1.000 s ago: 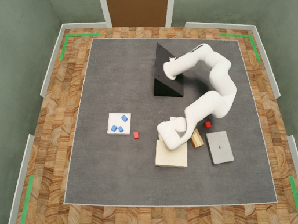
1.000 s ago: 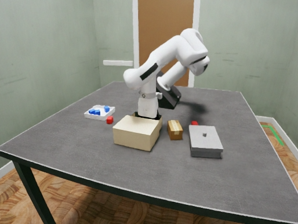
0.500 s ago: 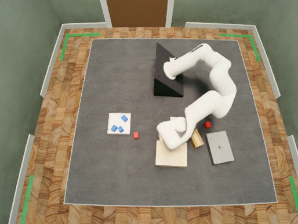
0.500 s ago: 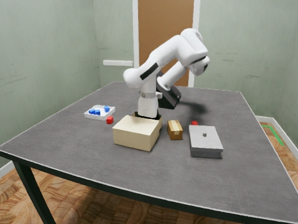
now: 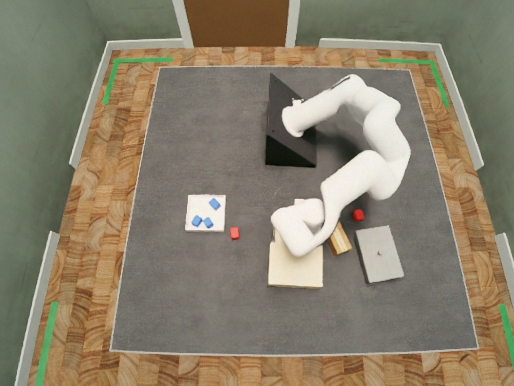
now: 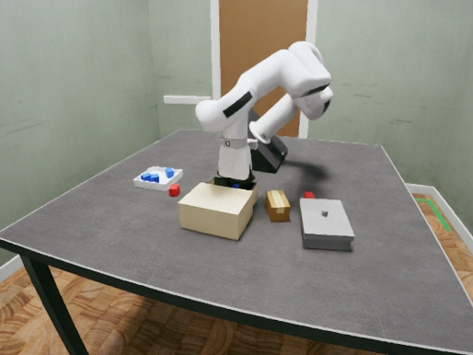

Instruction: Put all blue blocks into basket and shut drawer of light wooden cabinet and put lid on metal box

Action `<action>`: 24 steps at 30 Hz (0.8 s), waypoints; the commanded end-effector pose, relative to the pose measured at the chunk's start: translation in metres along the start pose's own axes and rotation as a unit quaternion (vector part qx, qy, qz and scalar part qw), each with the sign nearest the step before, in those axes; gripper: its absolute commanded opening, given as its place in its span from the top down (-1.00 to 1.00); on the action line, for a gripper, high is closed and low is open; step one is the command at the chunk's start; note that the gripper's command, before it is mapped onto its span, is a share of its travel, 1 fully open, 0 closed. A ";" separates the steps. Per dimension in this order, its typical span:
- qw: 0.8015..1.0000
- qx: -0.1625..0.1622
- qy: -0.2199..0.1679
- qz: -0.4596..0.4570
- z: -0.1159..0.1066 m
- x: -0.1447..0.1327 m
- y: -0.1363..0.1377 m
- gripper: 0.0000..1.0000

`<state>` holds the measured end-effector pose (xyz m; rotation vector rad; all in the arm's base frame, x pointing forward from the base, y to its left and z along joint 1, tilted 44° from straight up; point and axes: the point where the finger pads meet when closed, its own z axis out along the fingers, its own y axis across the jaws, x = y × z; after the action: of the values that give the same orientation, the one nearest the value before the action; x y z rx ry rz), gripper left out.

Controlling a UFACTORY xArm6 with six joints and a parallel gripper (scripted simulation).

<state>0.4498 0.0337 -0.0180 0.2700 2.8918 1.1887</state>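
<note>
My gripper (image 6: 235,182) reaches straight down into the pulled-out drawer (image 6: 254,188) at the far side of the light wooden cabinet (image 5: 295,270) (image 6: 216,209). It is shut on a blue block (image 6: 236,186), of which only a small part shows between the black fingers. In the top view the arm hides the gripper and the drawer. The white basket (image 5: 192,201) (image 6: 154,186) stands to the left and holds three blue blocks (image 5: 214,203) (image 5: 197,220) (image 5: 208,223). The metal box (image 5: 378,253) (image 6: 326,223) stands to the right with its lid on.
A red block (image 5: 234,233) (image 6: 174,189) lies just right of the basket. Another red block (image 5: 358,215) (image 6: 308,195) lies behind the metal box. A small brown wooden box (image 5: 340,240) (image 6: 278,205) stands between cabinet and metal box. The black wedge-shaped robot base (image 5: 290,135) is behind.
</note>
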 end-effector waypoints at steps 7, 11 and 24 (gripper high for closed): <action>1.000 0.000 -0.001 0.000 -0.036 -0.001 0.000 1.00; 1.000 0.000 -0.001 0.000 -0.054 -0.001 0.000 1.00; 1.000 0.000 -0.001 0.000 -0.102 -0.001 0.000 1.00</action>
<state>0.4439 -0.0291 0.0461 0.2705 2.8906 1.1871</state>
